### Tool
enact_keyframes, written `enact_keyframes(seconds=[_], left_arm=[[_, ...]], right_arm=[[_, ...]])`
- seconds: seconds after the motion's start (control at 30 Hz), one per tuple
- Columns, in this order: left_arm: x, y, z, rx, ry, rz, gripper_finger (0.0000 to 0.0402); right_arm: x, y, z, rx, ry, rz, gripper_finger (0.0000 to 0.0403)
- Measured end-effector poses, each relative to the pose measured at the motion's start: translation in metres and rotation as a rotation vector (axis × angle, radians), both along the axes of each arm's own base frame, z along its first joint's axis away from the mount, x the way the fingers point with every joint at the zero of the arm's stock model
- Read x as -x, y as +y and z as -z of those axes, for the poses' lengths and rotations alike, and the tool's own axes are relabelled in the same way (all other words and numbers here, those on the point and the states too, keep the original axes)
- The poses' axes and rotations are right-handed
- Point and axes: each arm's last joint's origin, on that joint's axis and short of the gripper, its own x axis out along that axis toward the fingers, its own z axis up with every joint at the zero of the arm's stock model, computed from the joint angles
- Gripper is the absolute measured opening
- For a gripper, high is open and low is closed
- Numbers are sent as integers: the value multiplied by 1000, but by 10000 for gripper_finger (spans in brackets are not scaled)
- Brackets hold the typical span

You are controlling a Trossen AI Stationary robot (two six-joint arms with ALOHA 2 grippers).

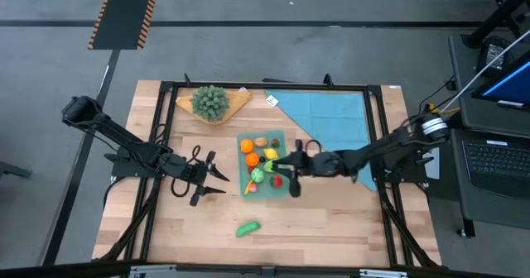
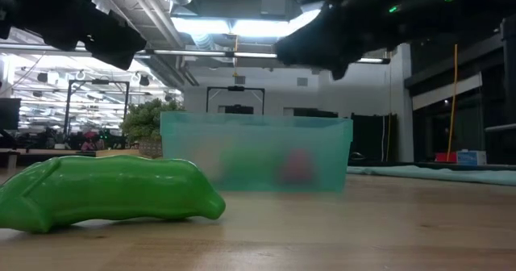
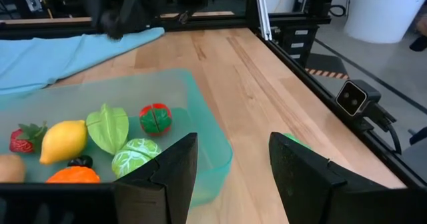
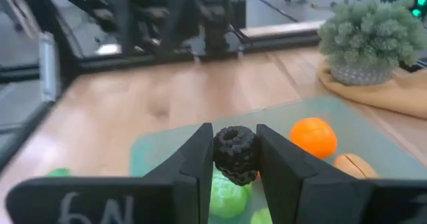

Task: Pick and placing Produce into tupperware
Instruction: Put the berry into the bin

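In the low view the tupperware [image 2: 256,152] is blurred, and the produce inside shows only as dim red and pale smudges. The pea pod [image 2: 105,190] is cut off by that picture's left edge. In the left wrist view the pod is a green sliver [image 3: 293,141] behind the gripper's finger [image 3: 303,177], and the brown piece [image 3: 8,167] is cut by the edge.

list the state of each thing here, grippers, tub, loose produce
left gripper: open, empty, beside the tupperware
right gripper: shut on the dark berry, above the tupperware
tupperware: lidless, holding several produce pieces
green pea pod: lying on the table, outside the tupperware
leafy plant: upright on the wooden board
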Motion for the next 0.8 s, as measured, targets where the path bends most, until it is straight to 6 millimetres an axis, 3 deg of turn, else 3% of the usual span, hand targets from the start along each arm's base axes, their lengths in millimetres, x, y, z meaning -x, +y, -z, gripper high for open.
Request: enact_keyframes(seconds=[0.17,0.27,0.6,0.8], left_arm=[[0,0,0,0,2,0,179],[0,0,1,-1,8,5,179],[1,0,2,-5,20,12,179],[1,0,2,-4,20,11,179]], right_arm=[[-29,-7,7,-23,38,-35,98],[-37,-11,11,-70,145,-50,98],[-55,-8,-17,-117,522,-96,98],[-61,-12,-37,-108,623,-74,98]])
